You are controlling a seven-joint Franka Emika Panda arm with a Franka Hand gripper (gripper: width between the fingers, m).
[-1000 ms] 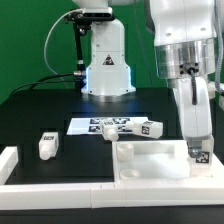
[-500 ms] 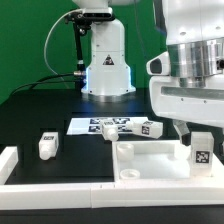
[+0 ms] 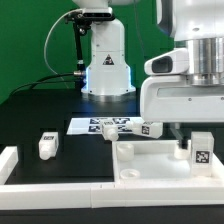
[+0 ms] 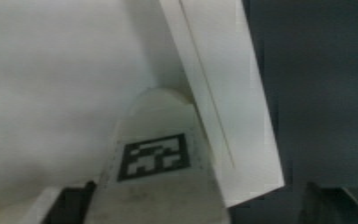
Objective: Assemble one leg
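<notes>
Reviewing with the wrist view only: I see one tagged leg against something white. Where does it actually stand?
Observer: The leg stands upright in the tabletop corner, at the exterior view's right.
Operator: Any other legs around?
Observer: Three. A lone leg sits on the dark table at the exterior view's left, and two more legs are at the marker board, behind the tabletop.
</notes>
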